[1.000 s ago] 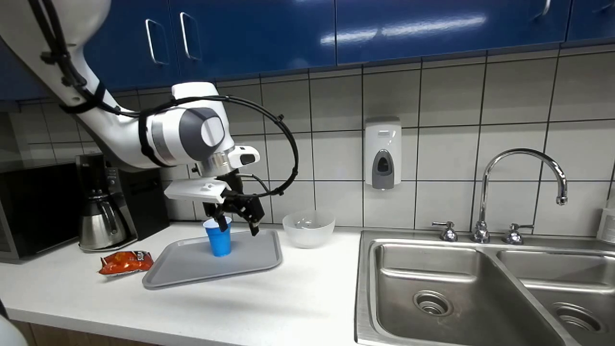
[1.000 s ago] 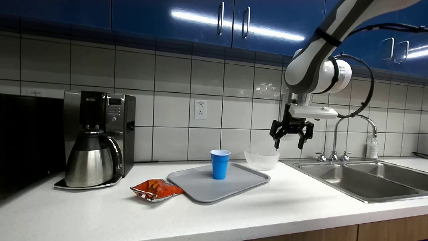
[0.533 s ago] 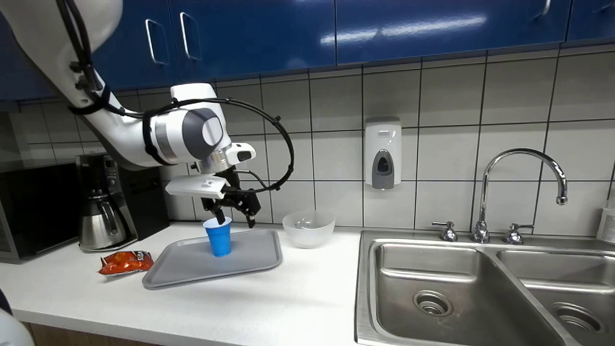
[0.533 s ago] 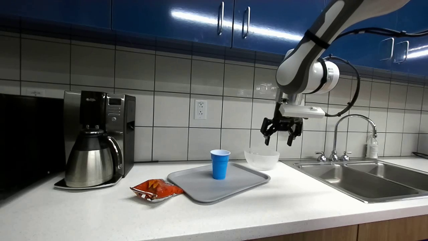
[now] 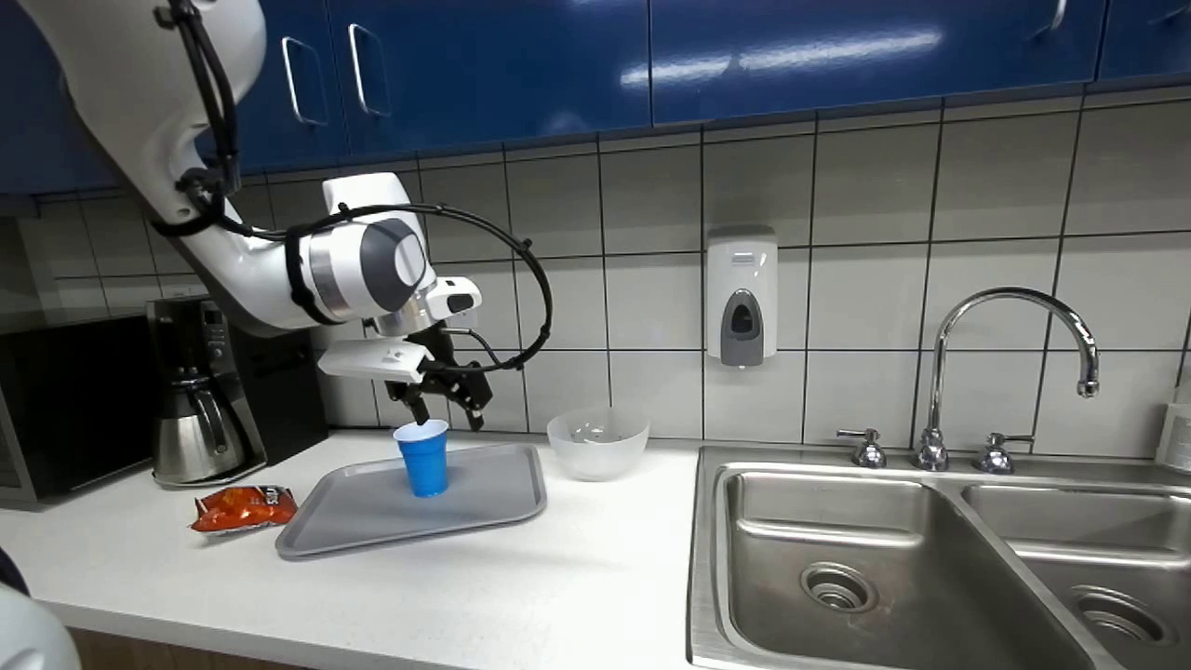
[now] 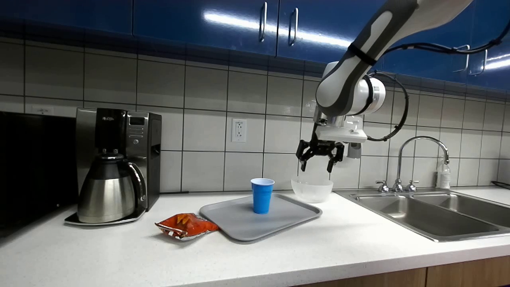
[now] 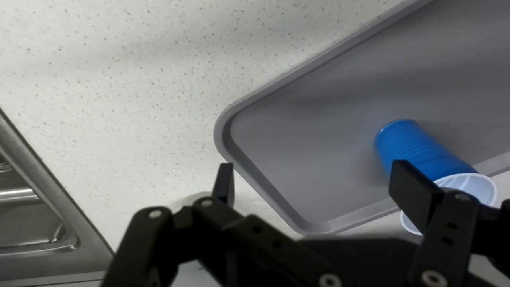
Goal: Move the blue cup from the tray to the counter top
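The blue cup (image 5: 426,472) stands upright on the grey tray (image 5: 349,516); both also show in an exterior view, the cup (image 6: 261,200) and the tray (image 6: 235,220). My gripper (image 6: 316,169) is open and empty, in the air above the cup's height, on its sink side and near the bowl. In an exterior view the gripper (image 5: 448,421) appears just above the cup's rim. In the wrist view the gripper (image 7: 313,169) has its jaws wide apart, and the right finger partly covers the cup (image 7: 412,149). The counter top (image 7: 119,91) lies under the tray.
A clear bowl (image 6: 312,192) stands behind the tray, below my gripper. A red chip bag (image 6: 186,226) lies at the tray's edge. A coffee maker (image 6: 115,175) stands beyond the bag. The steel sink (image 5: 704,558) is on the other side. Blue cabinets (image 5: 493,74) hang above.
My gripper has moved towards the cup and the coffee-maker side, and appears slightly higher. It stays open. The cup and the tray have not moved.
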You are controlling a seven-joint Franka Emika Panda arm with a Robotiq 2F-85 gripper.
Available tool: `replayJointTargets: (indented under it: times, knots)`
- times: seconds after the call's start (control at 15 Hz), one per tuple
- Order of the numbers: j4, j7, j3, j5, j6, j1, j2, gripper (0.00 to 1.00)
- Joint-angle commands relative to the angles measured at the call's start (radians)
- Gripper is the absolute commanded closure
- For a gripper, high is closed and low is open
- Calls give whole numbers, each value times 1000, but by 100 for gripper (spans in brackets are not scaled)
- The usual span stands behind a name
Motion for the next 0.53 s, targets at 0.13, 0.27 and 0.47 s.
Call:
replayJointTargets:
  times: [0.13,0.27,0.47]
  knots:
    - [109,178,2,-114,8,36,105,0]
    - [145,227,-7,-142,5,59,141,0]
    - [204,309,-27,-190,5,100,195,0]
